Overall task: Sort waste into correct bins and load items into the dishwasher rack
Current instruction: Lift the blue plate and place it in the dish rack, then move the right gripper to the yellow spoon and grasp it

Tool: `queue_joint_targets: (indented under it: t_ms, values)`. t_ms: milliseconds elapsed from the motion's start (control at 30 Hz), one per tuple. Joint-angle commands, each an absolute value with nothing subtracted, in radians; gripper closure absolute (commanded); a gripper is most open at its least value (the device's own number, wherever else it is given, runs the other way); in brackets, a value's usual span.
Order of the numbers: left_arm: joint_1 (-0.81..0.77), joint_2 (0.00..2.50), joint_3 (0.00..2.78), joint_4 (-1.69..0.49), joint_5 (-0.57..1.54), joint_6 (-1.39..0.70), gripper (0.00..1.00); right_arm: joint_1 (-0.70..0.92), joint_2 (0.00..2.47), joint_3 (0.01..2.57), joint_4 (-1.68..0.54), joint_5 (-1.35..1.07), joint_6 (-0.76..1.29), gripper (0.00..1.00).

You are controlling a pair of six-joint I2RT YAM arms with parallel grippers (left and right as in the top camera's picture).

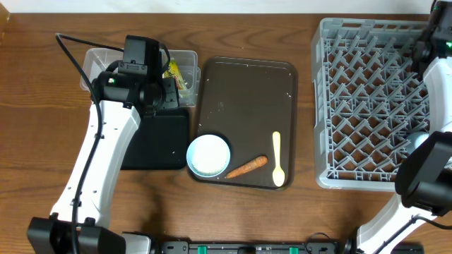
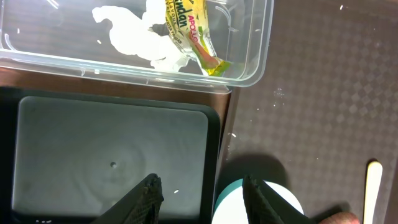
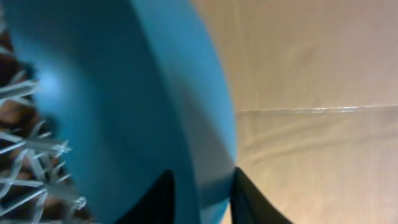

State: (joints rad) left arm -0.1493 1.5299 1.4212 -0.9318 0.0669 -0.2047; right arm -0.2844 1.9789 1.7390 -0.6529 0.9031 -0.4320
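Far half of brown tray (image 1: 247,92) bare; bowl (image 1: 208,155), carrot (image 1: 247,167), spoon (image 1: 277,159) crowd near edge, gaps tight.

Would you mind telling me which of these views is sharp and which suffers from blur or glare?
Overhead: sharp and evenly lit, the grey rack crisp. Left wrist: mostly sharp, small glints on the clear tub. Right wrist: the blue dish sits so close that it blurs, the pegs beside it too.
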Motion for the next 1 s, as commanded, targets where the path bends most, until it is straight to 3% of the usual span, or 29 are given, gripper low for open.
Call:
queue_joint_targets:
  t_ms: [0,300,567,967]
  values:
    - [-0.145,1.53,1.415,-0.934,0.052,-0.196,0.55,-0.281,2.017,1.713,-0.739,0.649,-0.3,0.69]
    - [-0.145,1.53,1.415,-0.934,0.052,-0.196,0.55,-0.281,1.983,1.713,-0.862,0.584,-0.281,0.62]
    - [-0.145,1.53,1.415,-0.934,0.052,-0.196,0.55,-0.281,1.797,1.713,-0.833,0.414,-0.281,0.31]
    - [-0.145,1.53,1.415,-0.935,0.052,-0.195,0.55,-0.281,1.649,1.713,-0.847,0.028,-0.28,0.26]
